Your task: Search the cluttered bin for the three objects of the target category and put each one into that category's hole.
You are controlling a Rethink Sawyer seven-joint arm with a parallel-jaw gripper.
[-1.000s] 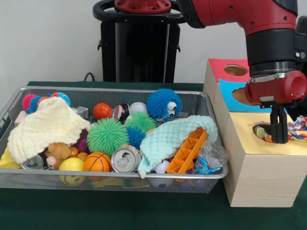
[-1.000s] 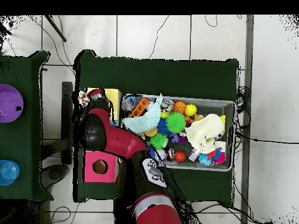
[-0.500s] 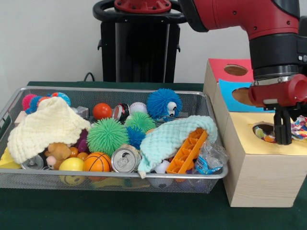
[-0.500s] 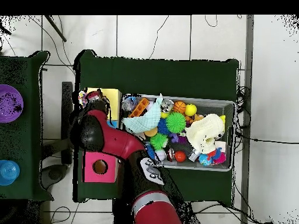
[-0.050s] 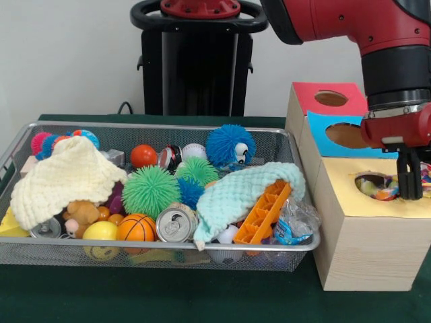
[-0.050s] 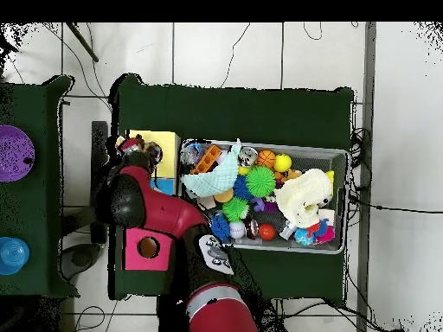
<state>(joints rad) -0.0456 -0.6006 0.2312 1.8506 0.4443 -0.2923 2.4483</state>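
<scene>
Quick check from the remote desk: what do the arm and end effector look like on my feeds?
The arm is glossy red with rounded shells and a black cylindrical wrist section ringed by a silver band. A red housing caps the wrist, and the end effector below it is slim and black. Overhead, a white patch marks the arm.

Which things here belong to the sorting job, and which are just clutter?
Job: black gripper; yellow-topped wooden box's hole; multicoloured items inside it; wire mesh bin.
Lying about: cream knitted cloth; orange plastic block; silver drink can; blue-topped box.
</scene>
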